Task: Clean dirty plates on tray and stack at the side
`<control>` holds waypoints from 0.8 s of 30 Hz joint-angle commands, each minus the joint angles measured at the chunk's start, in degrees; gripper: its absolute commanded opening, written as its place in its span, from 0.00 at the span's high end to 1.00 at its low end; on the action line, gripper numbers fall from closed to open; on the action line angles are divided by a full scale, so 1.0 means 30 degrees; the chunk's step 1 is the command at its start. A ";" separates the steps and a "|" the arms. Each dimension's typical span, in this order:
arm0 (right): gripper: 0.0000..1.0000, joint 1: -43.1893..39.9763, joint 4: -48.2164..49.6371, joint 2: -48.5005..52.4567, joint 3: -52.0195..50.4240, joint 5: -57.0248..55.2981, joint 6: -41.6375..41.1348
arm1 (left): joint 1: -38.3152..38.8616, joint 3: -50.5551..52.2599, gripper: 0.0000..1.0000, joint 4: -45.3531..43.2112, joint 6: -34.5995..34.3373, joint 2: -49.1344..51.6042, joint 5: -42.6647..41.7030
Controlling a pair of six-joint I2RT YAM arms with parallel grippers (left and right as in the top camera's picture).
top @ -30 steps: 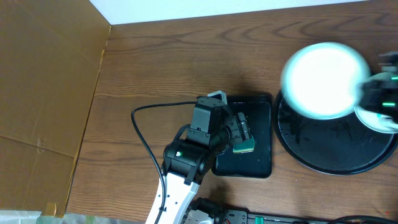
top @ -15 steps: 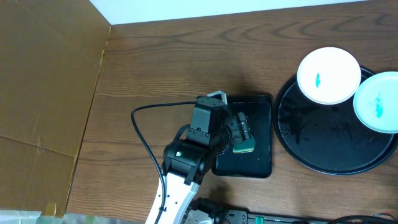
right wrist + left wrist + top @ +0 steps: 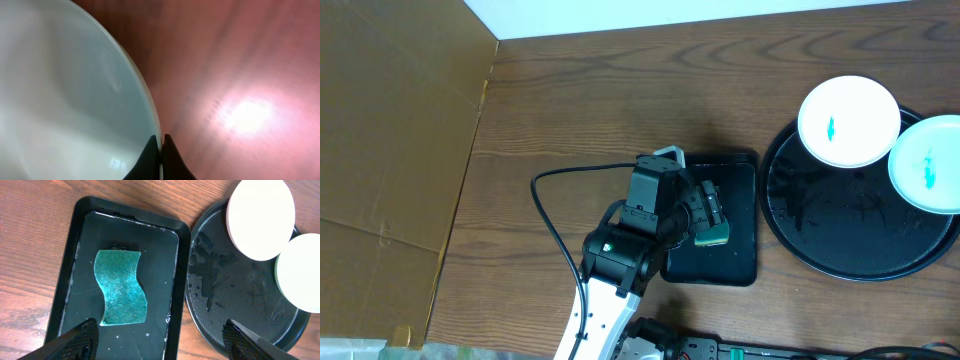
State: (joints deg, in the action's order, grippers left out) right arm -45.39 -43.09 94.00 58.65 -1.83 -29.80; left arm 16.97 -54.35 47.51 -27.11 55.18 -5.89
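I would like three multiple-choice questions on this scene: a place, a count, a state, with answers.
1. Where does the green sponge lie? A) on the round tray B) in the rectangular black tray C) on a plate
2. How many plates does the overhead view show? A) one B) four C) two
3. The left end effector is: A) open B) shut on the sponge C) shut on a plate
Answers: B, it lies inside that tray; C, two show, both smeared teal; A, its fingertips stand far apart.
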 commanded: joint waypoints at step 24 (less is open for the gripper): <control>0.54 0.6812 0.0772 -0.6419 0.0124 0.5552 0.5894 | -0.0066 -0.0335 0.20 0.0000 0.0175 -0.0066 -0.0036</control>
State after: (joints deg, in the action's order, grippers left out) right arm -29.89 -40.38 75.11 58.74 17.54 -16.34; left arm 16.97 -54.35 47.48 -27.11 55.18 -5.89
